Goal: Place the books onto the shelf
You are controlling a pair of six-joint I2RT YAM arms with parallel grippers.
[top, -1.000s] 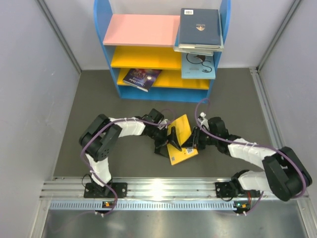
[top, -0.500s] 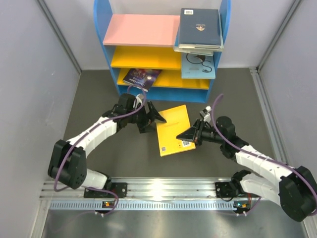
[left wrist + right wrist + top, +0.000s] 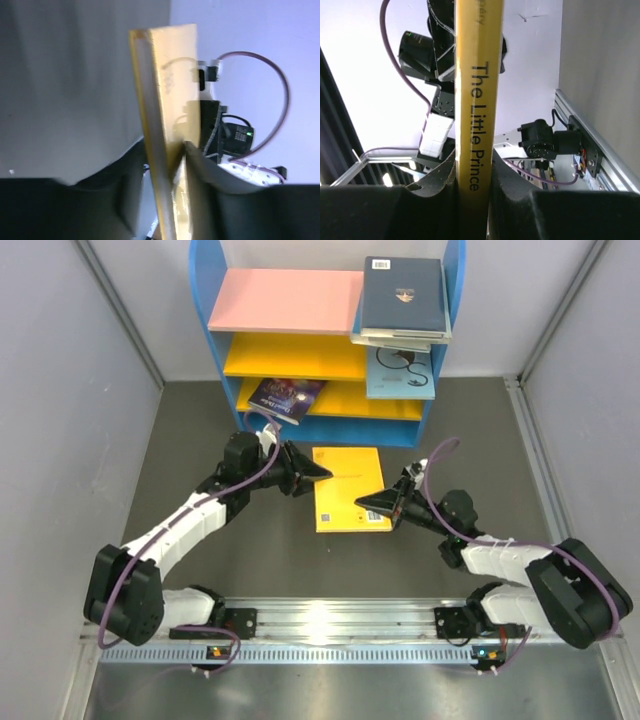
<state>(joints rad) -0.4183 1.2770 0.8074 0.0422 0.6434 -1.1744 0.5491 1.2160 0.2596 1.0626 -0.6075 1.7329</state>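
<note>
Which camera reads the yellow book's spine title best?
Right wrist: the yellow book fills the centre edge-on, spine lettering sharp and readable. Left wrist shows only a blurred edge; top external shows its cover from above, no spine.

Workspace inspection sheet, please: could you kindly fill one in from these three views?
Surface: dark grey mat, no damage seen.
Job's things: yellow book held flat between both claws; navy book tops a stack on the shelf's pink board; swirl book and galaxy book sit on lower boards.
Clutter: nothing seen.
Claws: left claw closing on the yellow book's left edge; right claw shut on its spine.
Cables: purple cables run along both arms, one looping above the right wrist.
Surroundings: grey walls; metal rail at the near edge.
</note>
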